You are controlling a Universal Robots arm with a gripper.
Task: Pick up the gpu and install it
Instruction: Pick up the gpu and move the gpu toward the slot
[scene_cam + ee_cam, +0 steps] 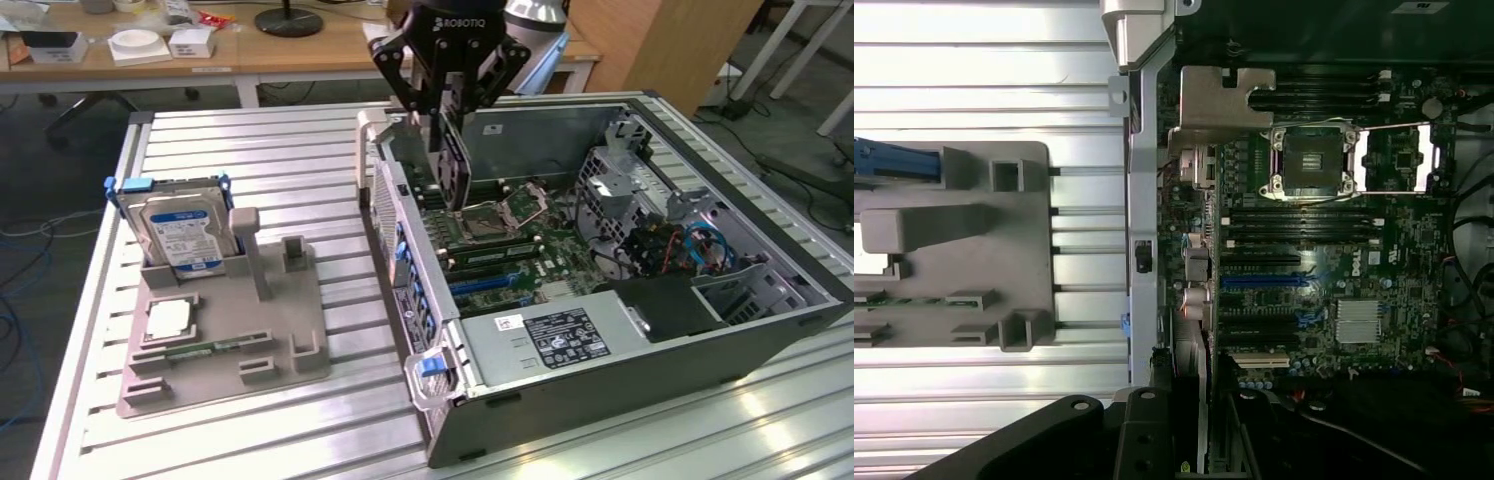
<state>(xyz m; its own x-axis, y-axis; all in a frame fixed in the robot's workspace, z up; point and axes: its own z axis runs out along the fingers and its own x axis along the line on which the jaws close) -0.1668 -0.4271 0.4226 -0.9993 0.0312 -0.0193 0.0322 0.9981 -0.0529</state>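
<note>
Where hand (pixel 447 108) clasps it, gpu (pixel 457 170) (top) hidden.

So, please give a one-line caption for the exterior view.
End effector holds the thin dark grey circuit card upright over the open grey metal computer case.

Dark gpu (pixel 455 170), green motherboard (pixel 521 245), grey fixture (pixel 267 330), blue-labelled hard drive (pixel 180 230)

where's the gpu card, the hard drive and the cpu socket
thin dark grey-black gpu card (pixel 455 165), exterior view, flat face
boxy blue-white-labelled hard drive (pixel 183 238), exterior view, on its label
silver-framed square cpu socket (pixel 1311 160), wrist view, dark centre
</note>
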